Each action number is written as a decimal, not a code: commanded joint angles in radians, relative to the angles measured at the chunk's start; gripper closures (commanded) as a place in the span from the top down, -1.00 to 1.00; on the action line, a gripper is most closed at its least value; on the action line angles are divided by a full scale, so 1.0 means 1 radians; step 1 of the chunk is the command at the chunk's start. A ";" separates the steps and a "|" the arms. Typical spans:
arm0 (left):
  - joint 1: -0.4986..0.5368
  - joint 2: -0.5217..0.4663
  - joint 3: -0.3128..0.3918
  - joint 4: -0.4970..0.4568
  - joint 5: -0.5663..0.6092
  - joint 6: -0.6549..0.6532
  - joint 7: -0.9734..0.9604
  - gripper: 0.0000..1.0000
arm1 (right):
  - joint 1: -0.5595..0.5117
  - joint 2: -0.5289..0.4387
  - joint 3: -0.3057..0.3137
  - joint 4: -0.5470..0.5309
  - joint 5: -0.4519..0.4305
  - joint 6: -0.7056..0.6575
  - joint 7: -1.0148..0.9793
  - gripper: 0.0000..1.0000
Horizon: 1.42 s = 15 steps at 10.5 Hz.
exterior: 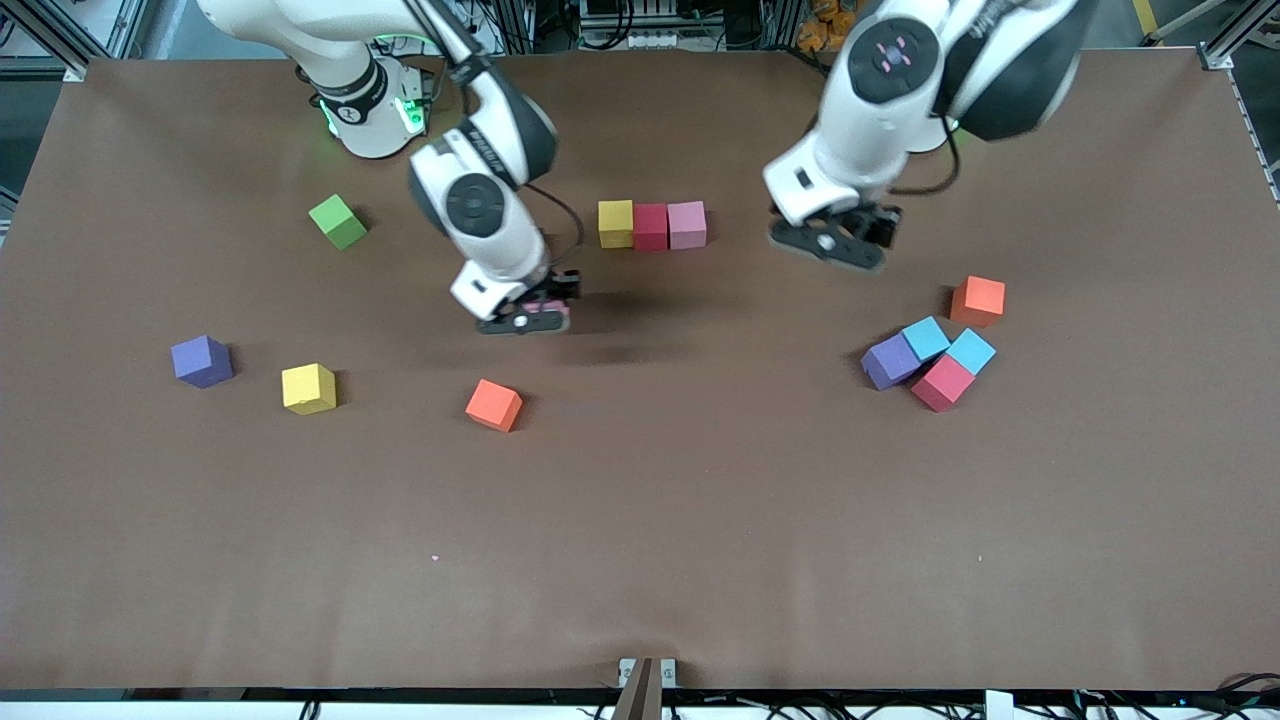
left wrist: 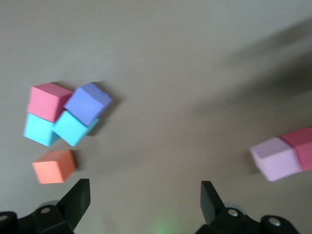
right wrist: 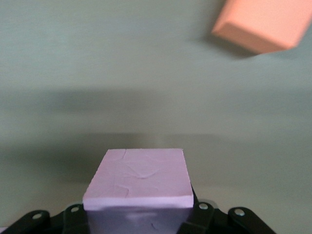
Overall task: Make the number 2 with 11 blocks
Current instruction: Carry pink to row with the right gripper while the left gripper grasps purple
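A row of three touching blocks, yellow (exterior: 616, 223), red (exterior: 650, 226) and pink (exterior: 687, 224), lies on the table. My right gripper (exterior: 535, 312) is in the air beside that row, toward the right arm's end, shut on a pink block (right wrist: 139, 185). My left gripper (exterior: 840, 240) is open and empty in the air between the row and a cluster of purple (exterior: 889, 361), two light blue (exterior: 926, 338) and red (exterior: 942, 383) blocks, with an orange block (exterior: 978, 301) beside them. Its fingers (left wrist: 78, 197) stand wide apart.
Toward the right arm's end lie a purple block (exterior: 202, 361), a yellow block (exterior: 309, 388), an orange block (exterior: 494, 405) and a green cube (exterior: 338, 221). The brown table (exterior: 640, 540) spreads wide nearer the camera.
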 commanded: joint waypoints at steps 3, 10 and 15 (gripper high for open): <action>0.036 0.088 0.039 -0.006 0.119 0.156 0.155 1.00 | 0.163 0.258 -0.006 0.331 0.012 -0.059 0.228 -0.87; 0.198 0.233 0.033 -0.089 0.053 0.409 0.522 1.00 | 0.319 0.339 -0.006 0.385 0.012 -0.012 0.339 -0.84; 0.245 0.299 0.034 -0.158 0.112 0.552 0.687 1.00 | 0.335 0.376 -0.008 0.383 0.003 0.028 0.355 -0.82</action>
